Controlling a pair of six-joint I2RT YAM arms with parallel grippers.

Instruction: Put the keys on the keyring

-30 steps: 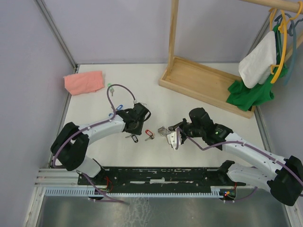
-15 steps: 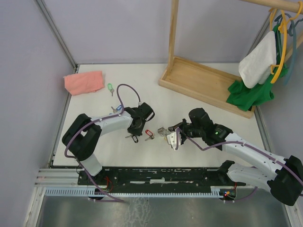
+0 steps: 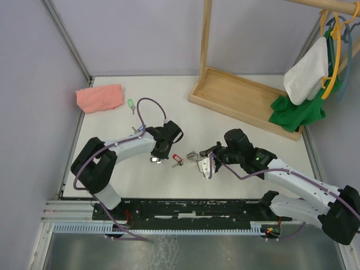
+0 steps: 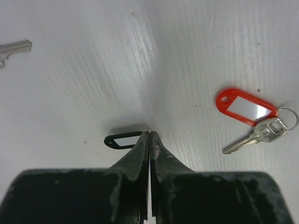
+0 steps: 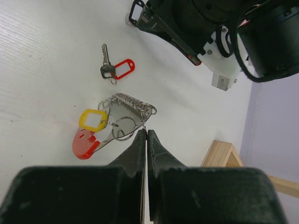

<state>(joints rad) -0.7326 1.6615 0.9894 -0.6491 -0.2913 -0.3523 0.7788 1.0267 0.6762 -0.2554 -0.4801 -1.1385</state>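
My left gripper (image 4: pixel 149 133) is shut at the table surface. A sliver of metal shows at its tips, and the black-tagged key's tag (image 4: pixel 122 140) lies against its left finger. A red-tagged key (image 4: pixel 245 105) lies flat to its right. A bare key blade (image 4: pixel 14 48) shows at the far left. My right gripper (image 5: pixel 146 132) is shut on the wire coil of the keyring (image 5: pixel 131 103). The keyring's red crescent (image 5: pixel 85 143) and a yellow tag (image 5: pixel 93 119) hang from the coil. From above, the left gripper (image 3: pixel 157 159) and right gripper (image 3: pixel 203 163) flank the red-tagged key (image 3: pixel 178 161).
A green-tagged key (image 3: pixel 131 104) and a blue-tagged key (image 3: pixel 137 129) lie behind the left arm. A pink cloth (image 3: pixel 100 97) sits at the back left. A wooden rack base (image 3: pixel 242 98) stands at the back right, with green and white clothes (image 3: pixel 306 84) on hangers.
The left gripper has gone from open to shut at the black-tagged key, after its arm swung slightly. The right arm and keyring have not moved.
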